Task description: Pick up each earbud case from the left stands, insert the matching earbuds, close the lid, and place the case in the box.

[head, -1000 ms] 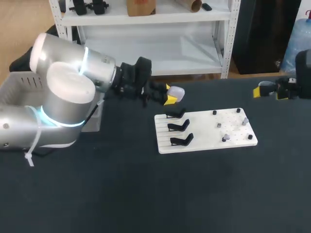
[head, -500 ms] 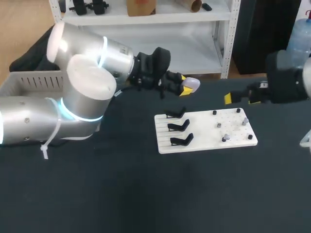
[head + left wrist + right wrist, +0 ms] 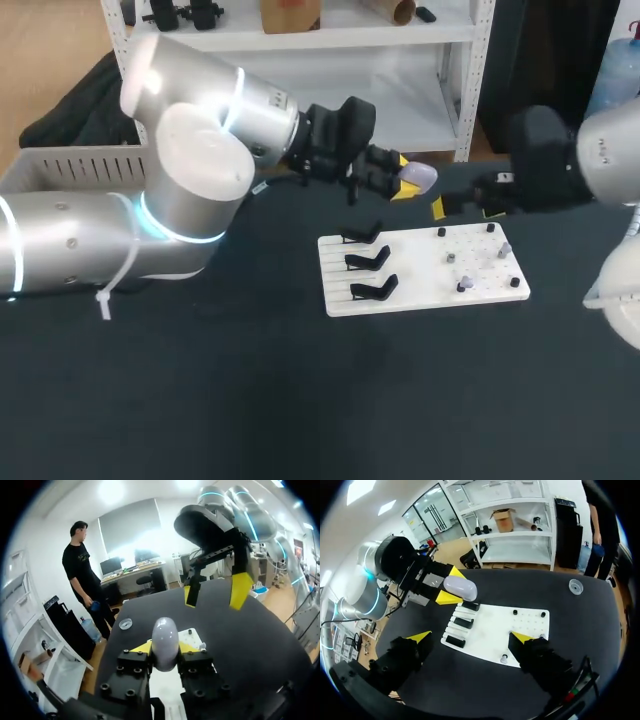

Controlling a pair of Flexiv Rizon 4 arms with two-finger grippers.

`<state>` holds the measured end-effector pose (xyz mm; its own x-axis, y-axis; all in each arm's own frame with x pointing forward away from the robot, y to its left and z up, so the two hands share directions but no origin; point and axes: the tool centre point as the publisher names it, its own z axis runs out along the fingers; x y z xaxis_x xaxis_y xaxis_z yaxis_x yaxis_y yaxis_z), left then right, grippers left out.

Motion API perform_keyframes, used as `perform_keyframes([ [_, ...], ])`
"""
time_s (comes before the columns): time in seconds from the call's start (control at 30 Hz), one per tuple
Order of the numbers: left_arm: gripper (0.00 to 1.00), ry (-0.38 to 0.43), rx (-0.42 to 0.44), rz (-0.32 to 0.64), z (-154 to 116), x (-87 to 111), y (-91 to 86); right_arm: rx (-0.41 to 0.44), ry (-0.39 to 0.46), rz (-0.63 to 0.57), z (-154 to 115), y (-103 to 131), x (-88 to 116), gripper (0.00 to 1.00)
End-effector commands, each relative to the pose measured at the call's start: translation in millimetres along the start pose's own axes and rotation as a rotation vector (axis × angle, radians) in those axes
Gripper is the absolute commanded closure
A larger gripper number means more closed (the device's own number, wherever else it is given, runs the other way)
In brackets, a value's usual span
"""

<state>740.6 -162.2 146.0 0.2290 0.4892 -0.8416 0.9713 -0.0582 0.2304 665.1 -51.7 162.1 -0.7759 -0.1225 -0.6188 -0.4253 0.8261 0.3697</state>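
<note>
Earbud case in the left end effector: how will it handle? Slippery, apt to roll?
Probably slippery: the earbud case looks smooth, glossy and rounded, and juts past the tips of the left end effector. Likely light, being small against that end effector. Set on the table, its egg-like shape would probably roll or tip.
</note>
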Motion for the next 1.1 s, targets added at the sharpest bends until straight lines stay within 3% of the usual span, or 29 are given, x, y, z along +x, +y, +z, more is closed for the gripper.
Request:
perform_keyframes([
  [0.03,1.00,-0.001,-0.022,0.008,-7,-2.4,-8.5,-0.021,0.014,-0.003,9,2,-6,0.00],
  [0.23,1.00,-0.007,-0.016,0.020,-9,-4.7,-9.2,-0.029,0.024,-0.009,16,5,-8,0.00],
  [0.6,1.00,-0.024,0.006,0.049,-11,-10.7,-30.4,-0.008,0.017,0.000,19,-1,-20,0.00],
  [1.1,1.00,-0.038,0.019,0.032,-13,-1.9,-45.1,0.004,-0.003,-0.022,14,0,-28,0.00],
])
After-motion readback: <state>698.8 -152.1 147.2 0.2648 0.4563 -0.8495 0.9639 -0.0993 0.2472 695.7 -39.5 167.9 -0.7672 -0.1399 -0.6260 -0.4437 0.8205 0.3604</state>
